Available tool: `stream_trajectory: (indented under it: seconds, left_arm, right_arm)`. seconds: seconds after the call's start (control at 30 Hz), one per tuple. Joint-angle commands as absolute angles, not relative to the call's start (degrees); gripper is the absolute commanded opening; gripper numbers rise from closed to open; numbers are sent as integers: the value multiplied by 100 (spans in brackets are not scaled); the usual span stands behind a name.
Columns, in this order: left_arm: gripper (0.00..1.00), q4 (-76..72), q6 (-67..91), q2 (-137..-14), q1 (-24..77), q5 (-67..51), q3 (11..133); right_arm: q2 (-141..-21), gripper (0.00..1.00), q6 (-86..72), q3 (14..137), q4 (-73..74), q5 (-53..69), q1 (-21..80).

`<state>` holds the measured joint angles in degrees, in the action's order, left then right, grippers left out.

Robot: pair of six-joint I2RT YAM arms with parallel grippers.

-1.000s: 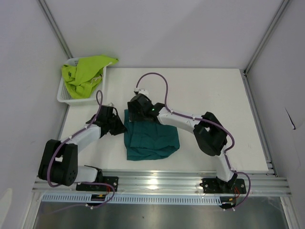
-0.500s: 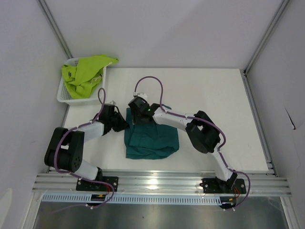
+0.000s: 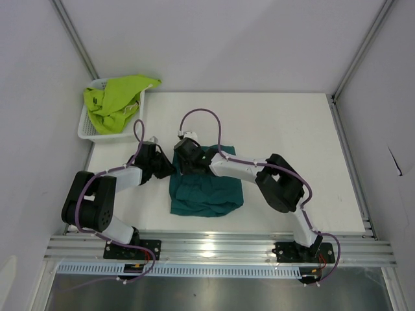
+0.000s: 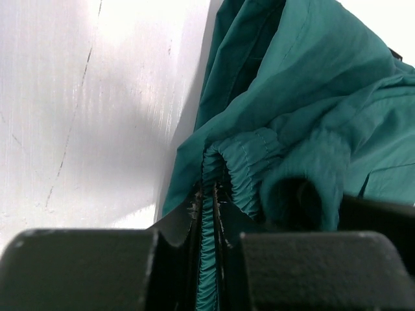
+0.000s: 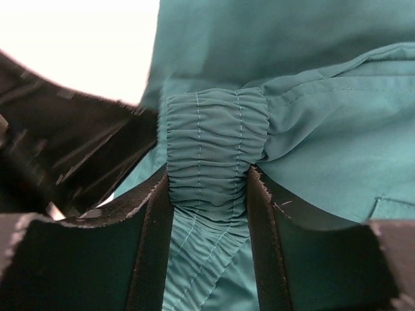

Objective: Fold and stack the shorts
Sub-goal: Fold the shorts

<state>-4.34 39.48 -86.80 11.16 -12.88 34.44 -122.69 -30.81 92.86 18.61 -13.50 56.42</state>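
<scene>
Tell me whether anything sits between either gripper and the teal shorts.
Nothing visible does. The left gripper pinches the waistband of the teal shorts, and the right gripper presses on both sides of a bunched stretch of that waistband.

**Lighting/quality check: top cam clean, wrist cams soft up close**

Top cam: even, diffuse light from above, sharp across the frame. Only faint soft shadows under the arms on the table. Bright reflection on the metal rail at the near edge.

Left wrist: table blown out by glare at top middle. Dark shadow along the edge of the teal shorts. The left gripper fingers are dark and out of focus.

Right wrist: top-left corner clipped to white. Stitching is crisp at centre. The right gripper fingers are soft, and the left side is blurred.
</scene>
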Motion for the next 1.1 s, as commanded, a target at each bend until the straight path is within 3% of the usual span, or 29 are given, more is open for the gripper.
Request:
stream_trajectory:
  seconds: [0.0,0.23,0.63,0.87,1.07]
  left_arm:
    - [12,-853,3981,-8710,1072,-1389,3428]
    - [11,-887,3981,-8701,1063,-1371,3410]
    - [9,-1301,4078,-8411,1011,-1556,3050]
    - [8,-1388,4096,-8429,958,-1670,3006]
    - [8,-1424,4104,-8429,932,-1696,2997]
  right_arm:
    - [-11787,45,-2971,9071,1591,-1239,5853]
    - [-11584,46,-3050,8991,1608,-1186,5880]
    - [-12375,51,-3428,9457,1723,-1213,5827]
    - [-12200,76,-3533,9194,1600,-1397,5836]
    - [-11472,79,-3445,8588,1029,-1275,5836]
